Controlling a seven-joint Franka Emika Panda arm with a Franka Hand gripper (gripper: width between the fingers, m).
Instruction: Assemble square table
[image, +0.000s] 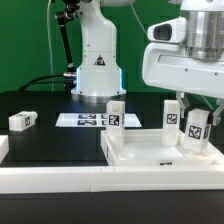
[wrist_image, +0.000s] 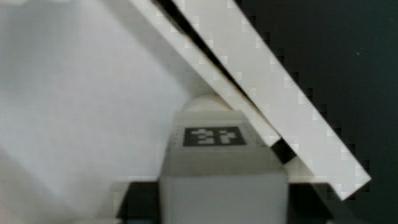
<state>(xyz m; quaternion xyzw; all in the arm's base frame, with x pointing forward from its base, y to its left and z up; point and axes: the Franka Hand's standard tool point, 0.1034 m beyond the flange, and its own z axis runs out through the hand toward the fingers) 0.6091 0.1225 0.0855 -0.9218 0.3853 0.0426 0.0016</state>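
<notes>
The white square table top (image: 140, 152) lies near the front of the black table, its raised rim (wrist_image: 249, 80) crossing the wrist view diagonally. Two white tagged legs stand upright on it: one (image: 116, 112) at the far corner on the exterior view's left, one (image: 171, 117) further right. A third tagged leg (image: 197, 128) stands at the right corner with my gripper (image: 195, 116) shut on it from above. In the wrist view this leg (wrist_image: 217, 160) fills the gap between the dark fingers (wrist_image: 143, 200) of the gripper (wrist_image: 217, 202). A fourth leg (image: 22, 121) lies loose at the left.
The marker board (image: 88, 120) lies flat behind the table top, in front of the robot's white base (image: 98, 70). A long white rail (image: 60, 180) runs across the black surface. A green backdrop stands behind.
</notes>
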